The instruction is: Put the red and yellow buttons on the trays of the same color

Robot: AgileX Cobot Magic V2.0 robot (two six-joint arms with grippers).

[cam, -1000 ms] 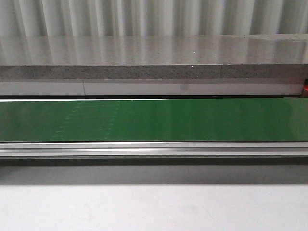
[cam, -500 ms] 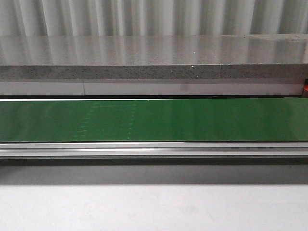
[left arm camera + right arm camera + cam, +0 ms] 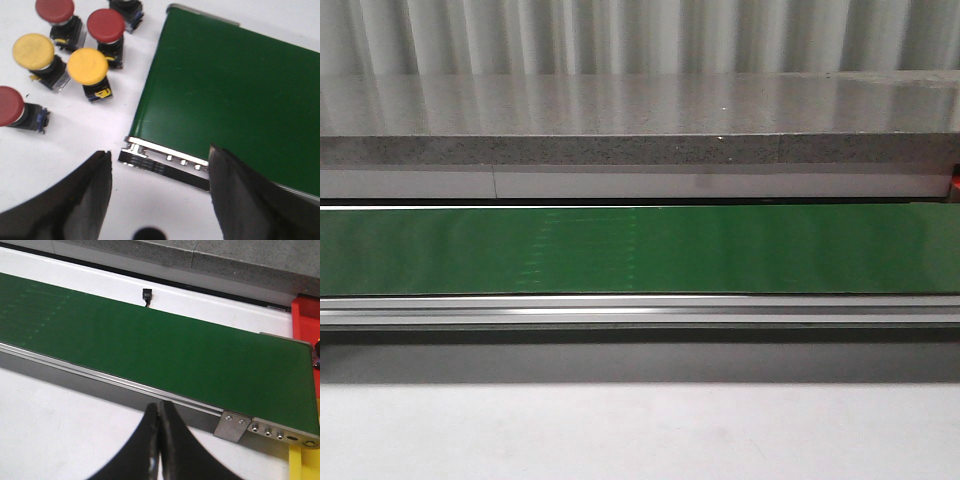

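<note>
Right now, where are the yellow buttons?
Only the left wrist view shows them: two yellow buttons on the white table among red buttons, beside the green belt's end.

The green belt (image 3: 640,250) is lying bare from end to end, so a hand could pass right over it. A high grey ledge (image 3: 640,150) is standing behind it like a wall. Off the belt's left end, the red and yellow buttons (image 3: 87,66) are sitting close together on the white table (image 3: 85,135), with little gaps between them.
</note>
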